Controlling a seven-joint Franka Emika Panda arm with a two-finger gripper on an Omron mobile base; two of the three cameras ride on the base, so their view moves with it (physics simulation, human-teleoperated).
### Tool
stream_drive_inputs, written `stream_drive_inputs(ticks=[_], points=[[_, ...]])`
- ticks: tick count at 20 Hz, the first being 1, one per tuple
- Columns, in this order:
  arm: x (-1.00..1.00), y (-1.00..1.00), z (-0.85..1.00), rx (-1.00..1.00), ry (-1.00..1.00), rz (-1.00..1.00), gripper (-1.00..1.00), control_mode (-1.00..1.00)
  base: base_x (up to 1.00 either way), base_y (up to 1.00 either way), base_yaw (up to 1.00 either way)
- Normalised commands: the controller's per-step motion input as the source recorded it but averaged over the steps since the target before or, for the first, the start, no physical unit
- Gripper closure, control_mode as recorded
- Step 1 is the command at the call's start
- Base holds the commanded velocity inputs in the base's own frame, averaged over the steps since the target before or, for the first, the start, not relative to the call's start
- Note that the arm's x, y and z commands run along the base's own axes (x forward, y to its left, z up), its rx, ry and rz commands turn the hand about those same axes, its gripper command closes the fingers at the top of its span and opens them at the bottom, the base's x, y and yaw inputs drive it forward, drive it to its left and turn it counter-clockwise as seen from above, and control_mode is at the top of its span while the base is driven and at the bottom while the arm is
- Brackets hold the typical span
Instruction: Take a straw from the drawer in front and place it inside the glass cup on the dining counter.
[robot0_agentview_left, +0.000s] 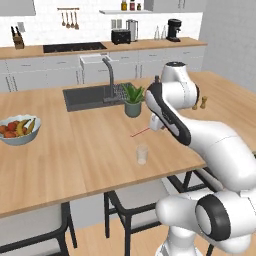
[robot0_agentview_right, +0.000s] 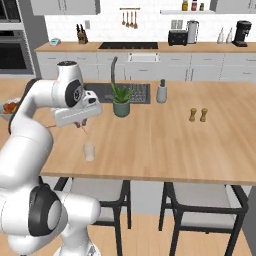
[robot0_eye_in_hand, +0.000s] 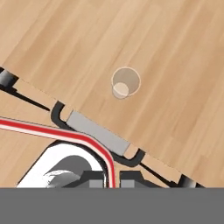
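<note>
Pinching the straw (robot0_eye_in_hand: 94, 142) between its closed dark fingers, the gripper (robot0_eye_in_hand: 113, 180) sits at the bottom centre of the hand view, where the thin red-and-white stick rises from the tips, bends and runs off toward the left edge. In the left base view the straw (robot0_agentview_left: 140, 132) shows as a fine red-pink line slanting down-left from the hand at the frame's middle, above the wood.

The glass cup (robot0_agentview_left: 142, 154) is a small clear tumbler, round and colourless, standing upright on the dining counter (robot0_agentview_left: 90, 150) just below centre of that view, close beneath the straw's free end but apart from it. From the right base view it stands at centre left (robot0_agentview_right: 89, 150), under the white hand. Looking down in the hand view, its rim (robot0_eye_in_hand: 126, 82) is a pale circle slightly above centre.

The counter is smooth light wood with straight grain, and a dark rectangular sink (robot0_agentview_left: 87, 97) with a grey faucet (robot0_agentview_left: 108, 75) is set into it in the upper middle. A spiky green plant in a grey pot (robot0_agentview_left: 133, 101) stands beside the sink. A pale bowl of fruit (robot0_agentview_left: 18, 130) sits at the left edge. Two small brown shakers (robot0_agentview_right: 198, 115) stand right of centre in the right base view. Black-framed stools (robot0_agentview_right: 200, 200) with grey seats tuck under the near edge. Behind, grey cabinets, a wooden wall counter with a black cooktop (robot0_agentview_left: 74, 47) and white tiled wall fill the top
</note>
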Motion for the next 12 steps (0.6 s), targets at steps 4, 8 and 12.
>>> stream_drive_inputs(ticks=[4,8,12], points=[[0.0,0.0,0.09,-0.45,-0.15,-0.01,1.0,-1.0,0.0,0.0,0.0],[0.08,0.0,0.05,-0.59,-0.17,-0.04,1.0,-1.0,0.0,0.0,0.0],[0.04,0.0,0.07,-0.54,-0.13,-0.07,1.0,-1.0,0.0,0.0,0.0]])
